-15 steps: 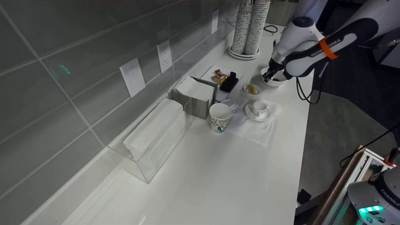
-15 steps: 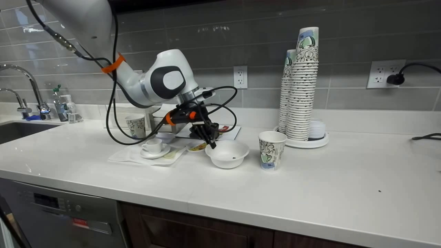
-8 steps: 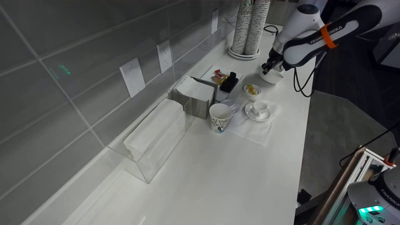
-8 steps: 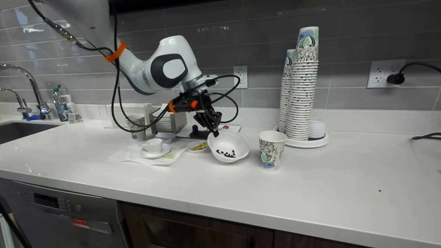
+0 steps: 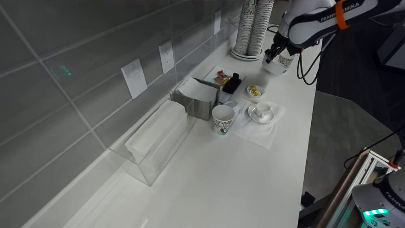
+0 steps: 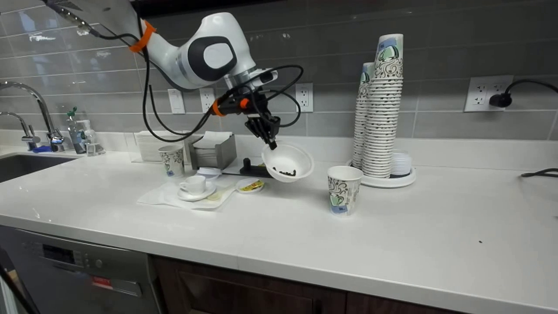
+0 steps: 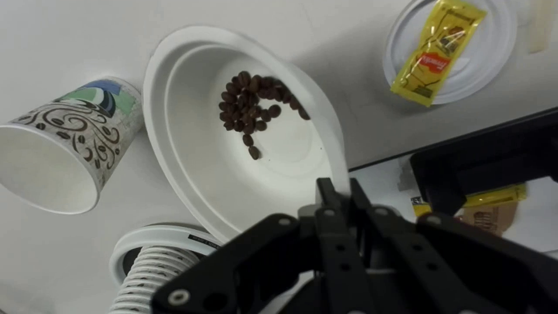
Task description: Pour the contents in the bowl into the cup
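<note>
The white bowl (image 6: 298, 157) hangs in the air above the counter, tilted, and it also shows in the wrist view (image 7: 196, 135). Dark brown beans (image 7: 244, 104) are gathered in its bottom. My gripper (image 7: 340, 187) is shut on the bowl's rim, one finger inside and one outside; its tips (image 6: 272, 145) are at the bowl's upper left edge in an exterior view. The cup (image 6: 343, 196), a handleless pale paper cup with a swirl print, stands upright on the counter right of the bowl there. In the wrist view the cup (image 7: 83, 126) is left of the bowl, apart from it.
Tall stacks of paper cups (image 6: 382, 126) stand on a round tray behind the cup. A small dish with a yellow packet (image 6: 251, 186), a white teacup (image 6: 194, 185) on a saucer, another paper cup (image 6: 172, 161) and a napkin holder (image 6: 218, 152) stand left of the bowl.
The bowl has gone from resting on the counter to being lifted and tilted, held by its rim. The arm has moved up with it. The beans now show more clearly in its bottom.
</note>
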`<state>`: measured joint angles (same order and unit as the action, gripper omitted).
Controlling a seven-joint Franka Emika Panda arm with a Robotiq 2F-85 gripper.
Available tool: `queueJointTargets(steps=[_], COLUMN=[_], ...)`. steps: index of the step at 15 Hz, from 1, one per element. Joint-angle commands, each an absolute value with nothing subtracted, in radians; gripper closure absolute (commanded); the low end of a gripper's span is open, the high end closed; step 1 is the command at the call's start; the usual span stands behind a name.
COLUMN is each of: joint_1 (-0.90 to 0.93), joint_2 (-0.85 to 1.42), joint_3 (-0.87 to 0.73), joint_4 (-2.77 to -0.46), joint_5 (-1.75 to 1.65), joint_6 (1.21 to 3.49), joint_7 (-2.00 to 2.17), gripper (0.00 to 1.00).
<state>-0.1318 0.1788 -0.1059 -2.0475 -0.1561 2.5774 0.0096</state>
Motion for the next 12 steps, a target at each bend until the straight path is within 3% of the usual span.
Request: queueJointTargets(steps=[1,6,12], joint_1=[-0.145,-0.179,-0.221], joint_2=[0.147,0.115,0.098], joint_3=[-0.081,-0.09,-0.139], joint_4=[-2.001,-1.931,-1.844], joint_5=[-0.007,0.221,0.263], joint_6=[2.498,2.388,2.284], joint_7=[-0.088,-0.225,-0.29], gripper=[0.98,0.98,0.98])
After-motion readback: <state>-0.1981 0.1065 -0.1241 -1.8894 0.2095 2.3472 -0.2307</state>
